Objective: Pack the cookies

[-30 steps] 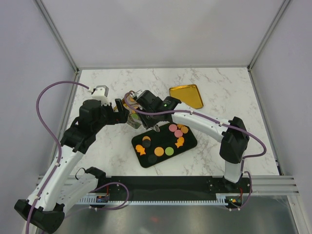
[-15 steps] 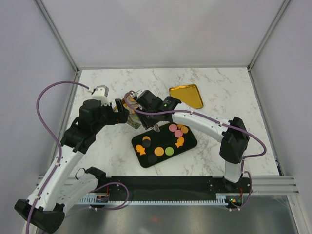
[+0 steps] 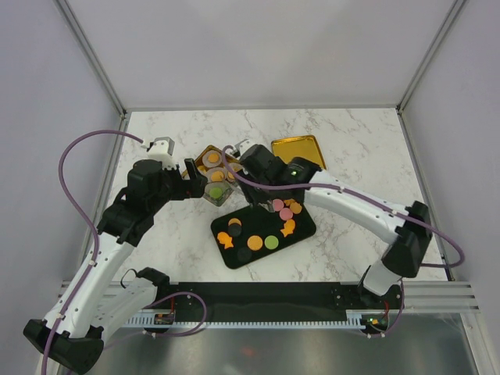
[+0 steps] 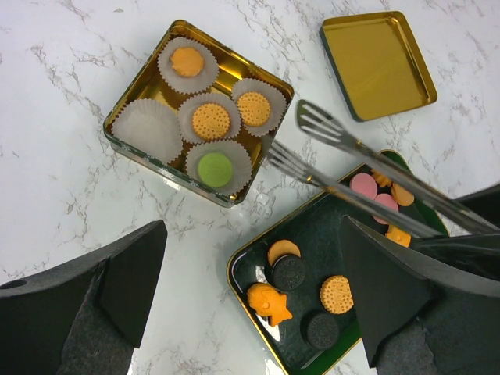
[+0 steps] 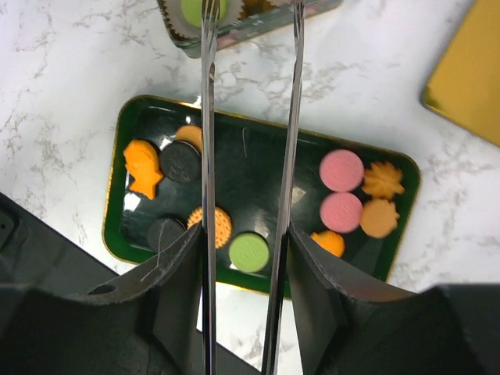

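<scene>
Orange, pink, green, black cookies [image 5: 341, 170]

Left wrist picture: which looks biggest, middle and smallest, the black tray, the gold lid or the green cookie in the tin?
1. Black tray, though partly hidden.
2. Gold lid.
3. Green cookie, clearly smallest.
</scene>
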